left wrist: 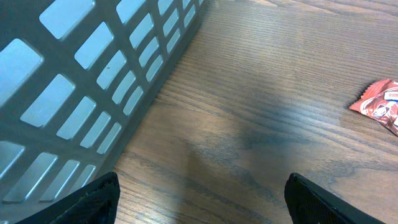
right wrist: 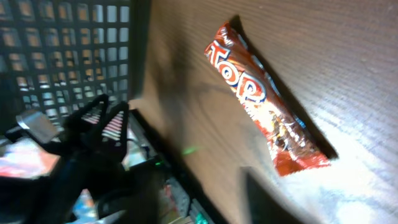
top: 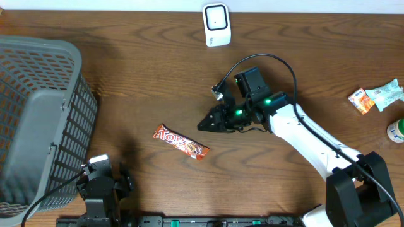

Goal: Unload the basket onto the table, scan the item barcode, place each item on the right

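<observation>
A brown table [top: 139, 75] shows fine, darker wood grain. The basket [top: 38, 113] is grey, its walls patterned as a grid of rectangular openings. The candy bar [top: 181, 141] has a glossy orange-red wrapper with white lettering. The scanner [top: 216, 24] is white with a dark outline on its face. The right arm [top: 309, 135] is white; the right gripper [top: 203, 125] is black, with small green lights glowing behind it. The left gripper [left wrist: 202, 199] is black. A small packet [top: 361, 100] is orange and white, and a wrapper [top: 386, 93] is pale green.
</observation>
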You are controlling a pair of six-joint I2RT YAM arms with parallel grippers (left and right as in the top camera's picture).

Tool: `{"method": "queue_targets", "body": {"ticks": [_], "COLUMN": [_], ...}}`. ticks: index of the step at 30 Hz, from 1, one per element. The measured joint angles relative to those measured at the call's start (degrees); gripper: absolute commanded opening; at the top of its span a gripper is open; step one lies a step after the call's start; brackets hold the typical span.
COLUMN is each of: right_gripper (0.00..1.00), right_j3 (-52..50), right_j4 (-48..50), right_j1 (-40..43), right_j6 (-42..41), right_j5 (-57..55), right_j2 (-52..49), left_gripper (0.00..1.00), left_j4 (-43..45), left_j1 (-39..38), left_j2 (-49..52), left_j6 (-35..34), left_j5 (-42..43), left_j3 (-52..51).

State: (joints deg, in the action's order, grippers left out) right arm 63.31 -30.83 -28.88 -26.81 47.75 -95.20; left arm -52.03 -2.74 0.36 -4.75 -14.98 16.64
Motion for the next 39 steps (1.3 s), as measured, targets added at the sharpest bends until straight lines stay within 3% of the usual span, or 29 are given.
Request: {"method": "queue_targets", "body": {"ticks": [4,8,18,29,37,38,39], "right_gripper": [0.99,0.99,0.99,0.99,0.7,0.63,0.42], "right_j3": [0.0,0.0,0.17,8.79,9.46,9.46,9.51], "right_j4": [0.15,1.31,13.16,14.88,15.39,15.54,16.46], "right_j1": [-5.75,-13.7,-26.05,-26.62,-27.71,-27.71,-27.71], "right_j6": [1.84,2.84,10.97,18.38,21.73,22.05,22.84], "right_j5": [-8.11,-23.58,-52.52,-57.9,-56.43,-56.33,-55.76], "right_j2": [0.0,-0.13,-9.2,-17.51,-21.33,-22.1,-22.73], "left_gripper": [0.85,0.85,0.85,0.85,0.85,0.85,0.85], "left_j4": [0.0,0.0,0.0,0.0,0.0,-0.02,0.0], "left_j1": [0.0,0.0,0.0,0.0,0.0,0.0,0.0], "left_j2": [0.0,0.0,0.0,0.0,0.0,0.0,0.0], "left_j6": [0.0,0.0,0.0,0.0,0.0,0.0,0.0], "left_j5": [0.0,0.02,0.0,0.0,0.0,0.0,0.0], "left_j3": [0.0,0.0,0.0,0.0,0.0,0.0,0.0]}}
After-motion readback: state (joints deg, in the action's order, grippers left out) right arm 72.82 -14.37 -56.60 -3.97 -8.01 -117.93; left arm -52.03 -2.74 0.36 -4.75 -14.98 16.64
